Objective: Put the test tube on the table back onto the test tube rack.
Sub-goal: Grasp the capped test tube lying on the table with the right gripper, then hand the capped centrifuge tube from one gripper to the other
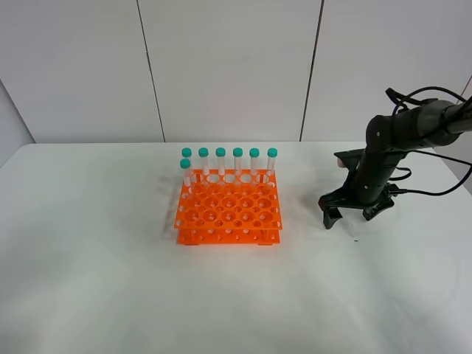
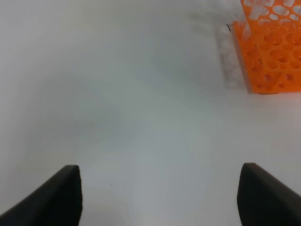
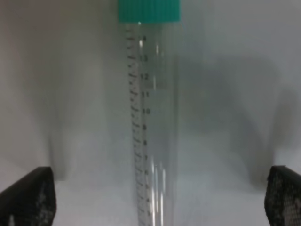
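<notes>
From where I stand, the front of the white table (image 1: pixel 110 295) is plain, smooth surface. The left gripper (image 2: pixel 157 197) shows only in its own wrist camera: its two dark fingers (image 2: pixel 56 197) stand wide apart over the tabletop with nothing between them, and a corner of the rack lies ahead of them.

Farther in, at about 3 o'clock from the rack, the right gripper (image 1: pixel 348 218) points down at the table, jaws spread wide. Its wrist camera shows the test tube (image 3: pixel 150 117) lying flat on the table between the two fingertips (image 3: pixel 28 197). It touches neither of them, its teal cap (image 3: pixel 148 10) is at the far end, and printed marks run along its clear body. From above, the gripper hides the tube.

In the middle of the table sits the orange test tube rack (image 1: pixel 228 210). Seven teal-capped tubes (image 1: pixel 237 158) stand upright in it: six along its 12 o'clock edge, and one in the next row near the 10 o'clock corner.

The right arm (image 1: pixel 391 140) rises toward 2 o'clock, trailing black cables. Beyond it is the pale panelled wall (image 1: pixel 221 66).
</notes>
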You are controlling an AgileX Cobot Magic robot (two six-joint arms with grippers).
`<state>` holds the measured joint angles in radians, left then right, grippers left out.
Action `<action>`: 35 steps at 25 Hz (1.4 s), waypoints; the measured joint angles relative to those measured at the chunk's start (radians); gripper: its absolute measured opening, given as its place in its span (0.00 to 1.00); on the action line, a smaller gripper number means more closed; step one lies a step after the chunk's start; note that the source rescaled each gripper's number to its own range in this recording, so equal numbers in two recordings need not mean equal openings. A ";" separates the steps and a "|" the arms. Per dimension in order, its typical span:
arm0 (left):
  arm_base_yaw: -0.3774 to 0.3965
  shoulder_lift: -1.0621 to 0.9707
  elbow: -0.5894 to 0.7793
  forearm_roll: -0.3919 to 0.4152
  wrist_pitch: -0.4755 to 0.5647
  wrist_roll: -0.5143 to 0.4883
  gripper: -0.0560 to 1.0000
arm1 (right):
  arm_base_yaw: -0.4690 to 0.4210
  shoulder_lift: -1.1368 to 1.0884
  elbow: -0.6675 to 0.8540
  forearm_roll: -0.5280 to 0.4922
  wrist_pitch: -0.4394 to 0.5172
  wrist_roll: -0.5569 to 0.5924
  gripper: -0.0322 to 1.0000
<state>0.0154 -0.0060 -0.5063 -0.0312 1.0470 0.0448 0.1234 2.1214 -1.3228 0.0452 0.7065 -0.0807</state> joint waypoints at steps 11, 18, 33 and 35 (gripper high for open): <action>0.000 0.000 0.000 0.000 0.000 0.000 0.91 | 0.000 0.012 0.000 -0.001 0.003 0.018 0.54; 0.000 0.000 0.000 0.000 0.000 0.000 0.91 | 0.000 0.012 0.000 -0.001 0.005 0.022 0.04; 0.000 0.000 0.000 0.000 0.000 0.000 0.91 | 0.000 -0.355 0.000 -0.020 0.218 0.019 0.04; 0.000 0.000 0.000 0.000 0.000 0.000 0.91 | 0.000 -0.415 0.000 -0.028 0.263 0.003 0.04</action>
<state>0.0154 -0.0060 -0.5063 -0.0312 1.0470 0.0448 0.1234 1.7068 -1.3228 0.0171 0.9691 -0.0779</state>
